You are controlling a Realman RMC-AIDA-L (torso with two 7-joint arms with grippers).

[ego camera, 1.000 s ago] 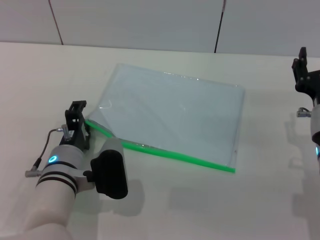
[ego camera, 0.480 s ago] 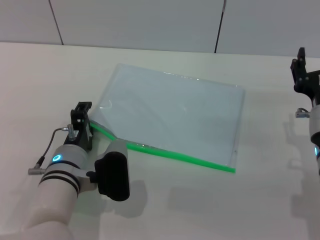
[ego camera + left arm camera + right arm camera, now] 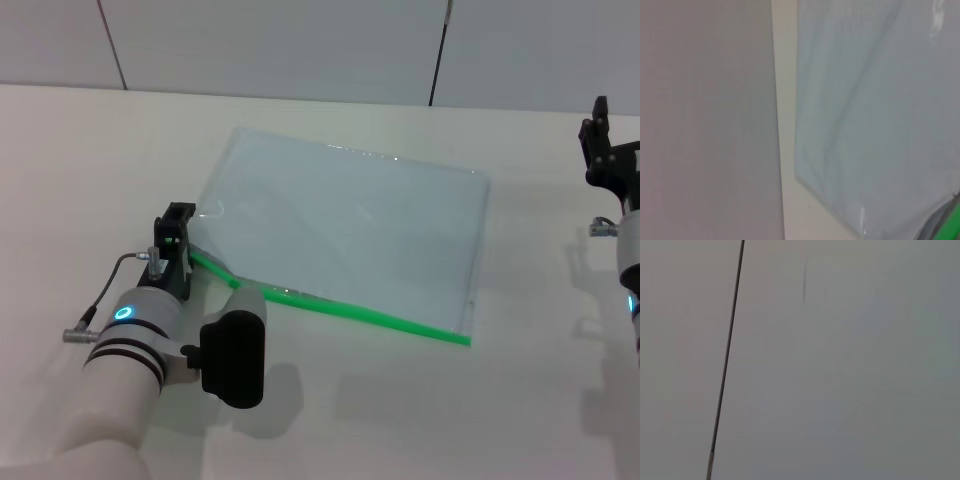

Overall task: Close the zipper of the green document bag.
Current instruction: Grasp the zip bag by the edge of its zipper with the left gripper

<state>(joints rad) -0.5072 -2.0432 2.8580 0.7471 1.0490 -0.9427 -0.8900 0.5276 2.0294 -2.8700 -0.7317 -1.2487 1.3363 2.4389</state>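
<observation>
The green document bag [image 3: 350,235] lies flat on the table, a pale translucent pouch. Its zipper [image 3: 350,309] is the bright green strip along the near long edge. The strip's left end lifts slightly off the table. I cannot make out the slider. My left gripper [image 3: 176,228] stands at the bag's near-left corner, right at the zipper's left end. The left wrist view shows the bag [image 3: 875,115] close up, with a bit of the green zipper [image 3: 952,225] at one corner. My right gripper [image 3: 602,135] hangs raised at the far right, well away from the bag.
The cream table [image 3: 400,400] stretches all around the bag. A grey panelled wall [image 3: 300,45] rises behind the table's far edge. The right wrist view shows only that wall [image 3: 840,365] with a dark seam [image 3: 727,360].
My left gripper has moved to the right, up to the bag's near-left corner. The zipper's left end has shifted slightly. The right arm has barely moved.
</observation>
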